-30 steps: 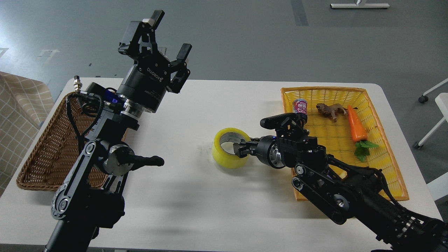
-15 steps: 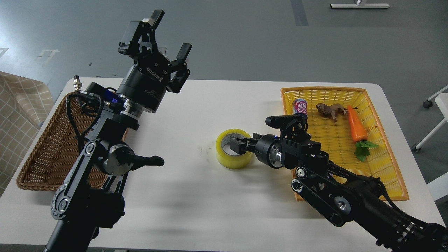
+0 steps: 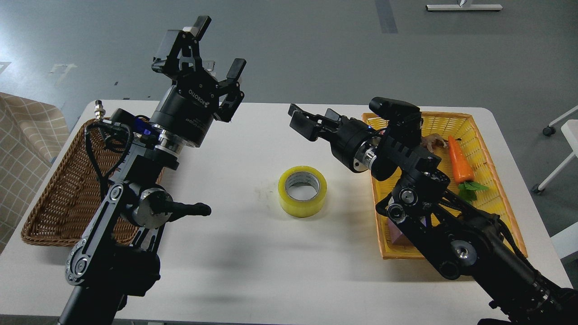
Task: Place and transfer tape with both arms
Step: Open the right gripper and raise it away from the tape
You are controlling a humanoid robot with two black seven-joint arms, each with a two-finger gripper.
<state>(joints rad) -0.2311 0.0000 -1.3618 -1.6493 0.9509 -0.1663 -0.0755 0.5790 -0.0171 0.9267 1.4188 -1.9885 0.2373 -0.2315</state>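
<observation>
The tape [image 3: 302,197], a yellow roll with a grey-brown core, lies flat on the white table [image 3: 253,271] near its middle, hole facing up. Nothing touches it. My right gripper [image 3: 300,121] is open and empty. It hangs in the air above and behind the tape, pointing left. My left gripper [image 3: 219,45] is open and empty, raised high over the table's back left and pointing up and away. It is far from the tape.
A brown wicker basket [image 3: 54,198] stands at the left edge under my left arm. A yellow basket [image 3: 496,198] at the right holds an orange carrot [image 3: 459,159], a toy animal [image 3: 434,141] and a purple block [image 3: 397,234], partly hidden by my right arm.
My right gripper has let go of the tape and risen up and back. The tape now lies flat on the table. My left arm has barely moved.
</observation>
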